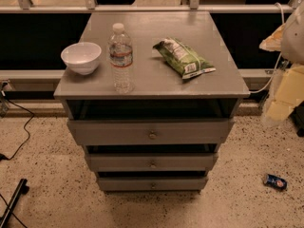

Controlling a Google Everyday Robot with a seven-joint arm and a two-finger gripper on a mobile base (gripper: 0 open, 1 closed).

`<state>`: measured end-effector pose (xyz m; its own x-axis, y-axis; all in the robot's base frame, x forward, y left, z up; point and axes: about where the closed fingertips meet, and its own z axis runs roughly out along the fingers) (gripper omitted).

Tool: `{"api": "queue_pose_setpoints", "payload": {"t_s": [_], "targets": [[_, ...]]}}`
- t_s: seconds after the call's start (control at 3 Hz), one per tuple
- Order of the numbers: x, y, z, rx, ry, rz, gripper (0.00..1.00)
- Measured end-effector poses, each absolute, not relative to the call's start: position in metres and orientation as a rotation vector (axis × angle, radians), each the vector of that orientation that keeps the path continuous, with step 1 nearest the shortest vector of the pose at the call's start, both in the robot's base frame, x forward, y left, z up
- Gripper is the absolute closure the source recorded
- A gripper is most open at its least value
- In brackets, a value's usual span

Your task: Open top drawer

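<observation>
The top drawer [118, 133] is the widest grey drawer front, just under the cabinet top [152, 80]. A small round brass knob [152, 135] sits at its centre. A dark gap shows between the drawer front and the cabinet top. Two narrower grey drawers, the middle drawer [118, 163] and the bottom drawer [123, 184], sit below it. My gripper [281, 101] is a pale, blurred shape at the right edge of the view. It is to the right of the cabinet, well above the level of the cabinet top, and apart from the drawer and its knob.
On the cabinet top stand a white bowl [81, 57], a clear water bottle [121, 58] and a green chip bag [184, 57]. A railing [152, 7] runs behind. A blue can [275, 181] lies on the speckled floor at the right. Black cables [19, 132] lie at the left.
</observation>
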<state>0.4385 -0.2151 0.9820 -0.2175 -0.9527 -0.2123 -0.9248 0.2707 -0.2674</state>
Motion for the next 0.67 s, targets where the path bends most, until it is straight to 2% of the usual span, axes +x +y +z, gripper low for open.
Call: {"api": "queue_pose_setpoints", "payload": {"t_s": [0.67], "targets": [[0.444,-0.211,0.971,-1.708,2.169,-0.137,0.00]]}}
